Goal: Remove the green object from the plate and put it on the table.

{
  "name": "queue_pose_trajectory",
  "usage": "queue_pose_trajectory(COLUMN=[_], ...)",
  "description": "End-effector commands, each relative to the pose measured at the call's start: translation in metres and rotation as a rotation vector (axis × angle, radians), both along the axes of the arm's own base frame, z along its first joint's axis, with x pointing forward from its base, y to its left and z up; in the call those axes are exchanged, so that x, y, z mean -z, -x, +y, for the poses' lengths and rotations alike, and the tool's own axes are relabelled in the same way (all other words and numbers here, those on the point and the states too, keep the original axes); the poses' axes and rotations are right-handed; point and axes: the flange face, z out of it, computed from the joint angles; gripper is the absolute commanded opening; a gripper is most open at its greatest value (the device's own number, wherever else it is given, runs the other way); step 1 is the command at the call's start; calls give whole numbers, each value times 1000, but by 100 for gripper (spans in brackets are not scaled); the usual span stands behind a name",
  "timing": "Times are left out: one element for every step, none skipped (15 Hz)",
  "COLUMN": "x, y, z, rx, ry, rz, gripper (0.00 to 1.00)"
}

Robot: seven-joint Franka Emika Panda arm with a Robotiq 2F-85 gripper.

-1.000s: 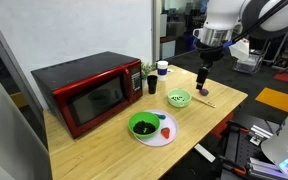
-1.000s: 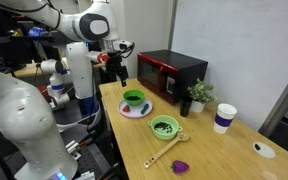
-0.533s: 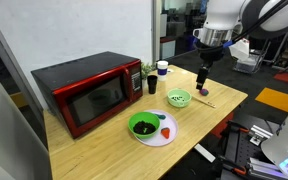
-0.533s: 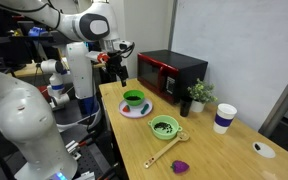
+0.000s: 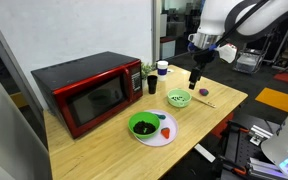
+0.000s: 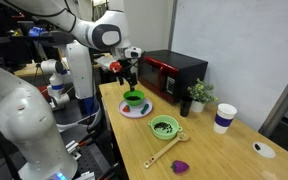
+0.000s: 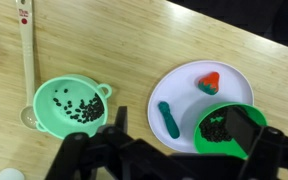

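Note:
The green object (image 7: pixel 169 118), a small dark green elongated piece, lies on the white plate (image 7: pixel 194 72) in the wrist view, left of a bright green bowl (image 7: pixel 224 125) with dark contents and below a small red item (image 7: pixel 210 82). My gripper (image 7: pixel 182 122) is open and empty, hanging well above the table. In both exterior views the gripper (image 5: pixel 195 78) (image 6: pixel 131 78) is high over the table (image 5: pixel 104 150), apart from the plate (image 5: pixel 156 138) (image 6: pixel 136 112).
A second green bowl (image 7: pixel 72 105) (image 5: pixel 178 98) with dark bits and a wooden spoon (image 7: pixel 26 50) lie on the table. A red microwave (image 5: pixel 89 92), a small plant (image 5: pixel 149 80) and a cup (image 5: pixel 162 68) stand behind. A purple item (image 6: pixel 182 166) lies near the table edge.
The arm has shifted sideways towards the plate, so the gripper is now closer to it. The objects on the table have not moved.

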Motion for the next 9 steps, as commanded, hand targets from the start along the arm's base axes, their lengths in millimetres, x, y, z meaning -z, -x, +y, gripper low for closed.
queue_pose_trajectory(x=[35,44,54,62,73,80,89,96,103], y=[-32,-37,-43,-47,-51,-56,-60,-66,-72], z=[-34,-42,-49,-55,-61,-64,-68,-68,-68], rx=[-23,-28,-35,-41,-48,-54,-61,-69,-82], ry=[-123,-152,-177,-203,-228,-252,-275,-289,-304], rz=[2,5,13,18,25,39,47,58,66], gripper=[100,100,100,100,100,100,100,100,100])
